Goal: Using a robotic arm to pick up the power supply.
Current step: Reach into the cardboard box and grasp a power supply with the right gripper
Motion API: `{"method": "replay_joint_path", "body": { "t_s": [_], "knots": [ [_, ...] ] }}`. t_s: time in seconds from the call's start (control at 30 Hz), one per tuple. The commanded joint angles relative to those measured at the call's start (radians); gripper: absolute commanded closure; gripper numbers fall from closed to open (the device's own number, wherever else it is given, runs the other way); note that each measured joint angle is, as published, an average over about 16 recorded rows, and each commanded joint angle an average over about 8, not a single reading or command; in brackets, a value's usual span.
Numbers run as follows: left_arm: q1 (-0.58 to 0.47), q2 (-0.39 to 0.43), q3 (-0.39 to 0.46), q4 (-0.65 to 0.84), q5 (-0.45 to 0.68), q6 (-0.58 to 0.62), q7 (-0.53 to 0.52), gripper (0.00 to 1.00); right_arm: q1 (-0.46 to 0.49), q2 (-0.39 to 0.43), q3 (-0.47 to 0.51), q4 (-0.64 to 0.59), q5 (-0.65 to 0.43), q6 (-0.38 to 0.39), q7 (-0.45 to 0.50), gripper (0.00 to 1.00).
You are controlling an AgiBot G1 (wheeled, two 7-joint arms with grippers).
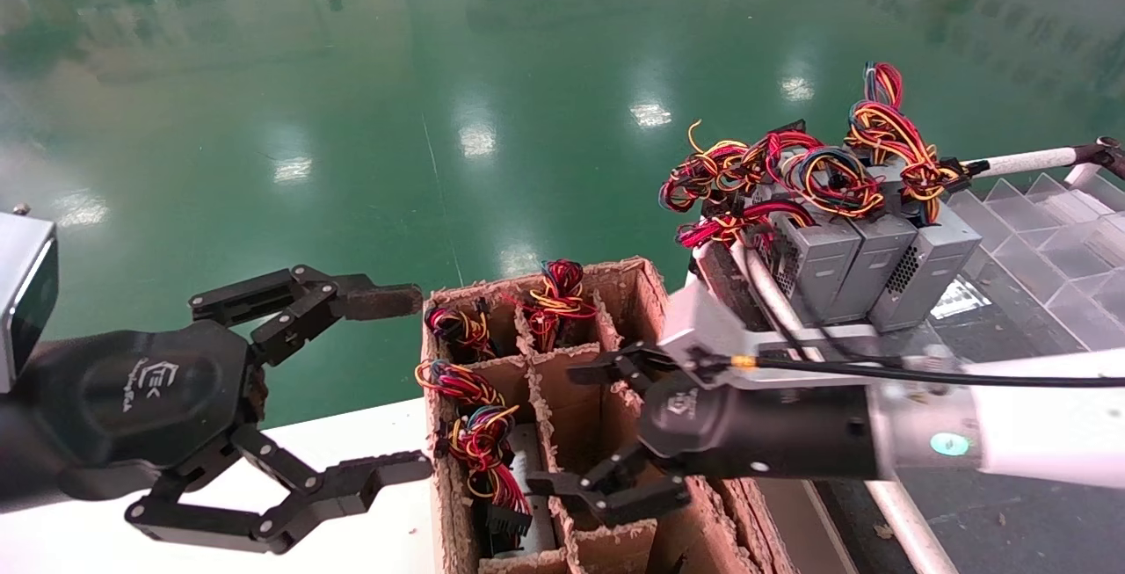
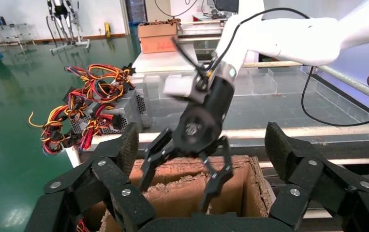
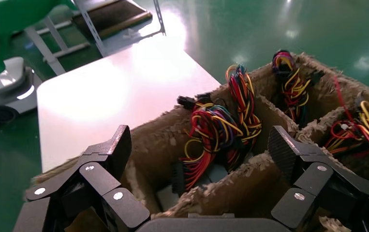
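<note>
Right now the right gripper (image 1: 596, 432) hangs spread wide above the cardboard box (image 1: 633, 288), holding nothing, one finger over the middle row of cells and the other nearer the box's close end. It sits on the robotic arm (image 1: 1011, 433), which reaches in across the box from its right side. In the right wrist view the jaws frame a cell where a power supply (image 3: 211, 176) stands on end, its grey body sunk between the ragged dividers and its wire bundle (image 3: 221, 128) spilling up over the top. That looks like the one it is lining up on, though the fingers are clear of it and nothing is touched yet.

Some other cells of the box hold more wire bunches. Beyond the far right corner of the box, three more grey supplies (image 1: 866, 271) stand side by side on the bench, wires piled on top. On the box's left side the left gripper (image 1: 308, 403) waits, also spread and empty, level with the box's far half.

My worry is the wires. If the fingers come down into that cell as they are, they may close on loose loops and not on the metal case, and the unit would slip or hang crooked on the lift. The torn divider walls are close on both sides too; a fingertip landing on one would crush it or stop the descent short.
</note>
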Motion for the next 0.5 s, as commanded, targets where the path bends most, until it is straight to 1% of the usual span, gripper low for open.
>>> {"method": "replay_joint_path", "body": {
  "t_s": [0.03,0.13,0.17,0.3,0.5],
  "knots": [
    [0.0,0.0,0.0,0.0,0.0,0.0,0.0,0.0,0.016,-0.032,-0.018,-0.031,-0.026,0.006,-0.005,0.57],
    [0.0,0.0,0.0,0.0,0.0,0.0,0.0,0.0,0.018,-0.064,-0.031,-0.048,-0.058,0.034,-0.027,0.94],
    [0.0,0.0,0.0,0.0,0.0,0.0,0.0,0.0,0.017,-0.073,-0.035,-0.051,-0.068,0.044,-0.033,0.99],
    [0.0,0.0,0.0,0.0,0.0,0.0,0.0,0.0,0.011,-0.102,-0.046,-0.059,-0.092,0.074,-0.046,1.0],
    [0.0,0.0,0.0,0.0,0.0,0.0,0.0,0.0,0.012,-0.137,-0.059,-0.088,-0.109,0.093,-0.049,1.0]
  ]
}}
